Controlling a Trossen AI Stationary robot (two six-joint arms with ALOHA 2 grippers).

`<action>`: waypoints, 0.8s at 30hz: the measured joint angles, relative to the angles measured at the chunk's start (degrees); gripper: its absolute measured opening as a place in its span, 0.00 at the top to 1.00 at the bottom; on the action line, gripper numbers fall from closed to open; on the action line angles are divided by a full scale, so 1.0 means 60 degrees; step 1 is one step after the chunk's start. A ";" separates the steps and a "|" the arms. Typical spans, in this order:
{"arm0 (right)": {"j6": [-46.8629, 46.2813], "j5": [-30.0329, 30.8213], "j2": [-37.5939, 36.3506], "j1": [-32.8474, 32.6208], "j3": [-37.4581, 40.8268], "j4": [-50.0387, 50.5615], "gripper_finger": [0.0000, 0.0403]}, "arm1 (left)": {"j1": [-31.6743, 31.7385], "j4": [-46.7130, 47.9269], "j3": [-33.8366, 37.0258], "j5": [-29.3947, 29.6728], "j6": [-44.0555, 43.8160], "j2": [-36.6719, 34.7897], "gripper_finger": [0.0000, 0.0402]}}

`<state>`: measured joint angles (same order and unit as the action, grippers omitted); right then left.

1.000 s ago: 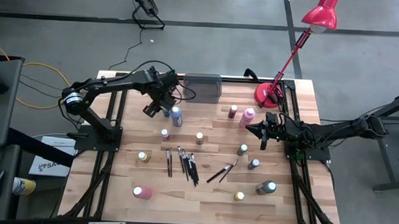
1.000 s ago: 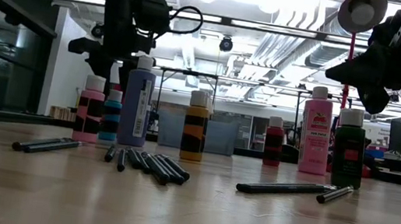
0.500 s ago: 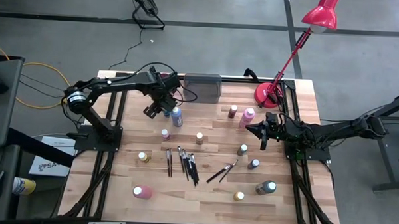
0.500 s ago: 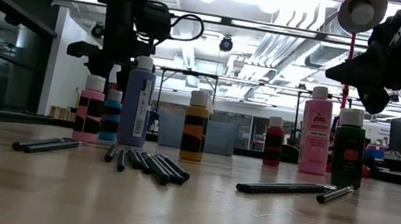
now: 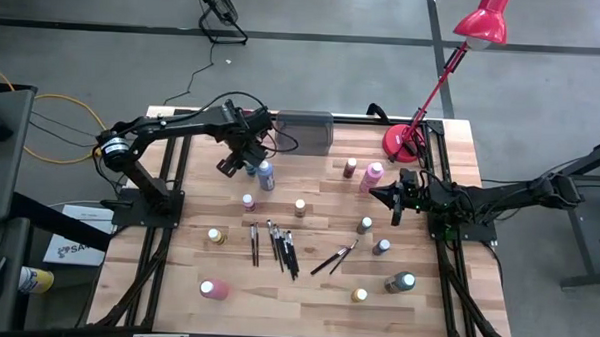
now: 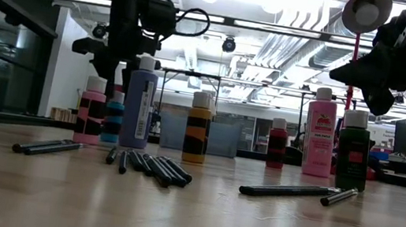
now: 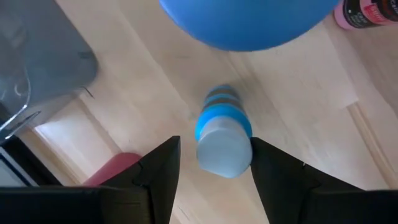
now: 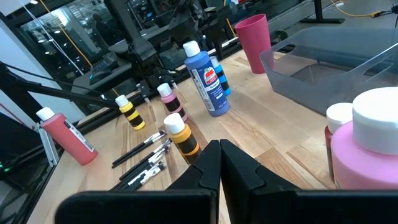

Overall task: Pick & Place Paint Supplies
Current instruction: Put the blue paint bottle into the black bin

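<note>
Our left gripper (image 7: 211, 168) hangs with its jaws released on either side of a small blue-striped bottle (image 7: 222, 137), which stands upright on the desk (image 5: 316, 289) just beside the tall blue bottle (image 5: 266, 174), near the grey tray (image 5: 304, 131). Our right gripper (image 5: 391, 199) waits at the desk's right side, jaws clenched on nothing. The remaining bottles and the paintbrushes (image 5: 277, 246) are scattered over the middle of the desk.
</note>
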<state>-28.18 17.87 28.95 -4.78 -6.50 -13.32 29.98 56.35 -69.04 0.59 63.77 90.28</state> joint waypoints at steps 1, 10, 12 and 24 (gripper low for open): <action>0.0000 0.0000 0.0000 0.0002 0.0000 0.0000 0.99 | 0.0000 0.0030 0.0000 -0.0012 -0.0004 0.0000 0.54; -0.0001 0.0000 -0.0003 0.0000 0.0000 0.0000 0.99 | 0.0000 0.0141 0.0000 -0.0052 -0.0217 0.0000 0.54; 0.0000 0.0000 0.0000 0.0000 0.0000 0.0000 0.99 | 0.0000 0.0141 0.0000 -0.0064 -0.0251 0.0000 0.54; -0.0002 0.0000 -0.0001 0.0003 0.0000 0.0000 0.99 | -0.0004 0.0114 0.0000 -0.0206 -0.0738 0.0135 0.54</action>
<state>-28.20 17.87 28.94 -4.76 -6.50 -13.32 29.95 57.04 -69.04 -0.64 59.34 91.09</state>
